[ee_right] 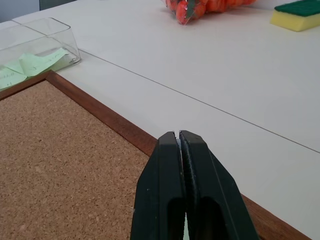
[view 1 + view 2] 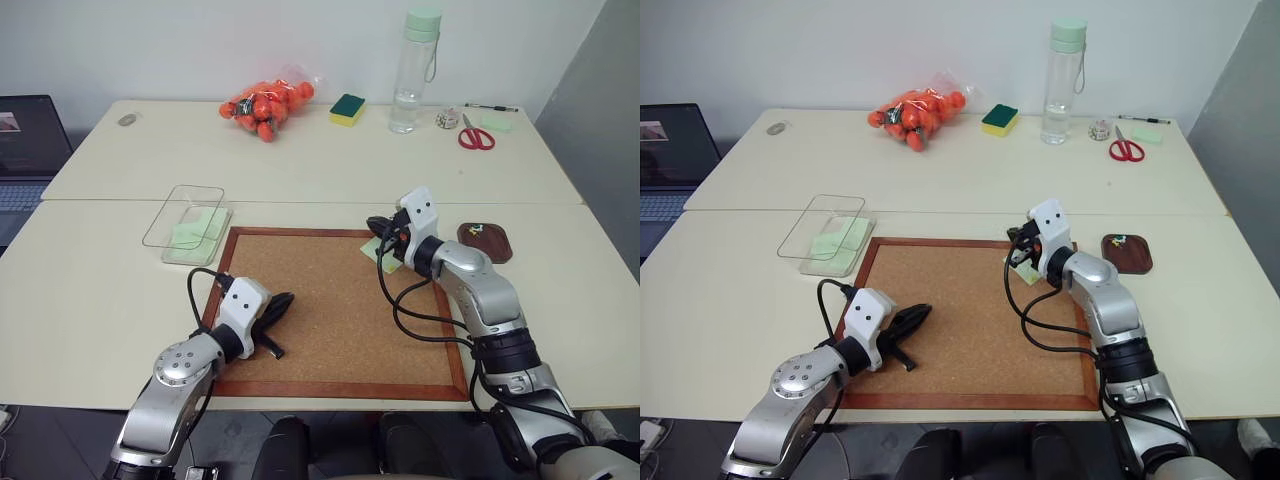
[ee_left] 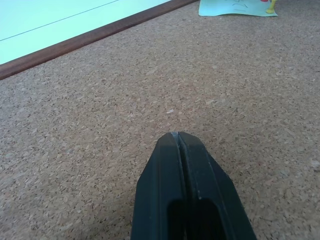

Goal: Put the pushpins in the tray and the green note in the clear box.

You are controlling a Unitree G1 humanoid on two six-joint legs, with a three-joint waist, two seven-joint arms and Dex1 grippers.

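Head views, right gripper point(image 2: 378, 226): fingers pressed together, hanging over the cork board point(image 2: 330, 330) at its 1 o'clock corner, right above a green note point(image 2: 377, 250) lying there; probably placed to work on that note or its pin. I cannot tell whether it pinches anything.
Head views, left gripper point(image 2: 282, 301): pressed together, low over the board's 8 o'clock side, seemingly parked out of the way.
Head views, tray point(image 2: 1127, 254): at 3 o'clock of the board's top corner, on the table point(image 2: 300, 170), with a few pushpins point(image 2: 1121, 239) already in it.
Head views, clear box point(image 2: 190, 224): at 10 o'clock of the board, touching its frame, green paper inside.
Left wrist view: closed fingers point(image 3: 186, 185) over bare cork; ahead, the note with a yellow pin point(image 3: 270, 6) standing in it, so it looks pinned down.
Right wrist view: closed fingers point(image 1: 186, 190) above the frame; box beyond.
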